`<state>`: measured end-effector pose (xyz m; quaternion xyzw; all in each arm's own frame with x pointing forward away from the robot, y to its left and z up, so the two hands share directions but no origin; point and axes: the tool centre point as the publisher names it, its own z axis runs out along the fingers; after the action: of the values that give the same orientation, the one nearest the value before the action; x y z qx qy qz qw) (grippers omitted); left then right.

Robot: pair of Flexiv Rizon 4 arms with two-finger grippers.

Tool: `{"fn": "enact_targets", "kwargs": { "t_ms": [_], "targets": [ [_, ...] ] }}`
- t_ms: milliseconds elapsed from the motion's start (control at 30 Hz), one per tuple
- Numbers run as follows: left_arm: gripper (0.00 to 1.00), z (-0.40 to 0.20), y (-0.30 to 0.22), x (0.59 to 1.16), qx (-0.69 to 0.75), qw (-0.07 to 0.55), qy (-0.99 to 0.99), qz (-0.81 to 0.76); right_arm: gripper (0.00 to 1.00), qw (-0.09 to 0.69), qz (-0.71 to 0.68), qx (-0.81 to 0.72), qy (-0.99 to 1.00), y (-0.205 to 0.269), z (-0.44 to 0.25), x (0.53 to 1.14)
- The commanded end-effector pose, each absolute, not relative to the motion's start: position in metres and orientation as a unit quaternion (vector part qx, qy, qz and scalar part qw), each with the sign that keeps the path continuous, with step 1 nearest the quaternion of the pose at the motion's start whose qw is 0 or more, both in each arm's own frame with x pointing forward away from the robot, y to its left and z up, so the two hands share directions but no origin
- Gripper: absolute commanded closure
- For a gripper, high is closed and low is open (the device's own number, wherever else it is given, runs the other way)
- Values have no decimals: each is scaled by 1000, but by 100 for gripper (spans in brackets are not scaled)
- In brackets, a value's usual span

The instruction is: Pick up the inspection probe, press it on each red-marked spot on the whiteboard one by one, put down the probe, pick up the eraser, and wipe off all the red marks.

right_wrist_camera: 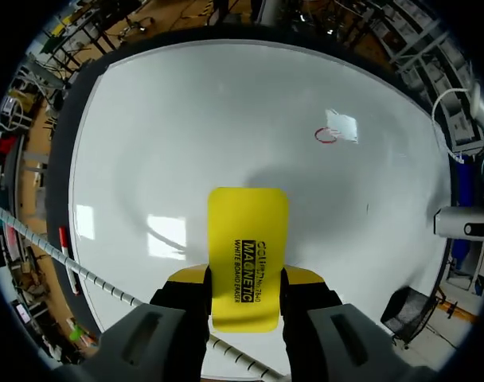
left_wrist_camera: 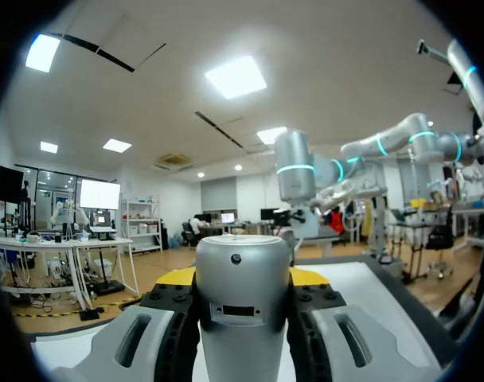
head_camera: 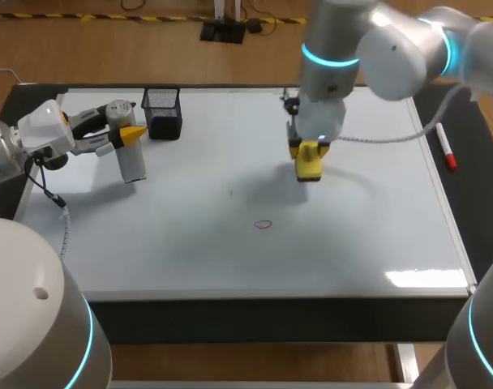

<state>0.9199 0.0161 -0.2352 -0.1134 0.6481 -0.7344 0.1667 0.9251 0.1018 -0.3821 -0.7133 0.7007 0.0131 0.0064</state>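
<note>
My left gripper [head_camera: 131, 136] is at the whiteboard's [head_camera: 173, 243] far left and is shut on the silvery, cylindrical inspection probe [head_camera: 131, 162], which hangs upright just above the board. In the left wrist view the probe [left_wrist_camera: 242, 298] fills the space between the fingers of my left gripper [left_wrist_camera: 242, 278]. My right gripper [head_camera: 309, 150] is over the middle back of the board, shut on the yellow eraser [head_camera: 310, 164]. In the right wrist view the eraser [right_wrist_camera: 248, 255] sticks out past the fingertips of my right gripper [right_wrist_camera: 246, 278]. One small red ring mark [head_camera: 263, 225] lies ahead of the eraser [right_wrist_camera: 327, 135].
A black mesh pen holder [head_camera: 162, 113] stands at the board's back left, just behind the probe. A red marker [head_camera: 446, 149] lies on the dark strip beyond the board's right edge. The board's frame [head_camera: 445, 219] runs along the right side.
</note>
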Motion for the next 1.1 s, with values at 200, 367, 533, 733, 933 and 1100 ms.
{"fn": "enact_targets", "kwargs": {
  "t_ms": [200,367,533,733,933,1100],
  "targets": [
    [100,-234,16,920,-113,167,648,-734,100,50,-53,-710,701,145,-388,870],
    [100,-234,16,920,-113,167,648,-734,100,55,-36,-712,699,163,-388,851],
    [100,-234,16,920,-113,167,648,-734,100,57,-36,-709,702,178,-390,839],
    [100,-234,16,920,-113,167,648,-734,100,59,-28,-714,698,195,-391,829],
    [100,-234,16,920,-113,167,648,-734,100,60,-22,-716,695,212,-396,817],
    [100,-234,16,920,-113,167,648,-734,100,58,-14,-718,693,219,-401,811]
  ]
}}
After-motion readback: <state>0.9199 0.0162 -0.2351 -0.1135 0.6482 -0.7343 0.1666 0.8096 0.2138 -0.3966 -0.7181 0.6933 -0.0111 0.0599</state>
